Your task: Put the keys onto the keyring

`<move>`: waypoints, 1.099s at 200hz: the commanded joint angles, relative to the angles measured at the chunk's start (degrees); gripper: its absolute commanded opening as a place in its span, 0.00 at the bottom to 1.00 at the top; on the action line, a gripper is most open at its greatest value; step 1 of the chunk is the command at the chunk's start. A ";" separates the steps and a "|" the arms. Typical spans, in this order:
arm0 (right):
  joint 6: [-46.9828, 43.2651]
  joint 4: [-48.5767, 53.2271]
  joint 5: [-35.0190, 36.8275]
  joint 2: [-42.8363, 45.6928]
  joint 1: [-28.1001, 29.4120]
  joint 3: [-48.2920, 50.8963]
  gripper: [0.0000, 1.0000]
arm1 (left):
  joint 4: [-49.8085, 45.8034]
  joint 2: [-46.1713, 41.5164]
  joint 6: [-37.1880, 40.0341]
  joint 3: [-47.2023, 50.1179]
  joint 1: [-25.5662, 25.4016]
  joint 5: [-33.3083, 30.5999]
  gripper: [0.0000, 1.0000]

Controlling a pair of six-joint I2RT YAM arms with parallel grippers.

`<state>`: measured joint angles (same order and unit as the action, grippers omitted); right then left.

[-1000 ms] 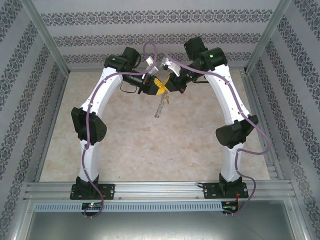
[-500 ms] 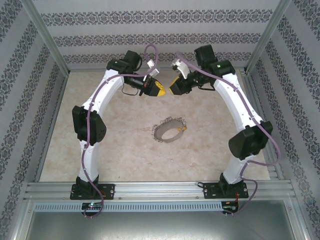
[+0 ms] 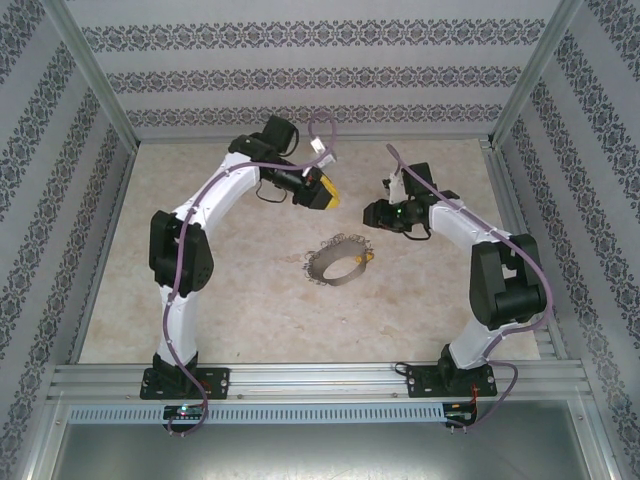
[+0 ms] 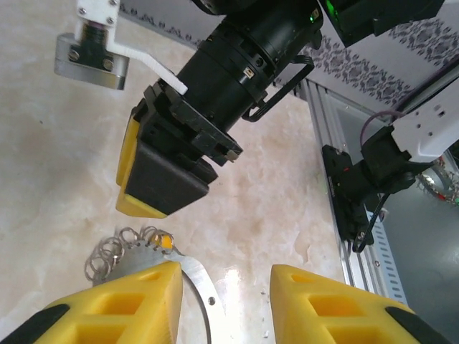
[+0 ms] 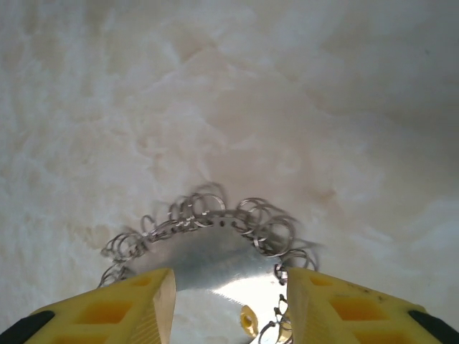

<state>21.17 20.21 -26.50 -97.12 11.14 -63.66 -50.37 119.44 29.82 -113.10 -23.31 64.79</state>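
Now that both end effectors have let go, the keyring (image 3: 343, 274) lies on the counter (image 3: 250, 310) between your arms. The yellow-headed key (image 3: 368, 258) sits at its right rim, probably threaded on, though you cannot confirm that. Just beyond, your right end effector (image 3: 374, 215) hovers part-open and empty, and farther back the left end effector (image 3: 325, 194) does too. A second ago they held the ring aloft together; since then the right arm has folded low.

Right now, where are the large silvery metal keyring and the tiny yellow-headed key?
large silvery metal keyring (image 3: 335, 270): top external view, on its grey band.
tiny yellow-headed key (image 5: 249, 319): right wrist view, on its yellow head.
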 commanded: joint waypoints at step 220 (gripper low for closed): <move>19.26 -15.89 6.14 6.96 -13.16 13.65 0.51 | 25.76 8.65 -21.83 12.11 -19.04 -41.15 0.38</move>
<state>39.09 7.42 -18.15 -89.06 -1.78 -50.22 -26.89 126.08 9.82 -99.98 -41.06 27.49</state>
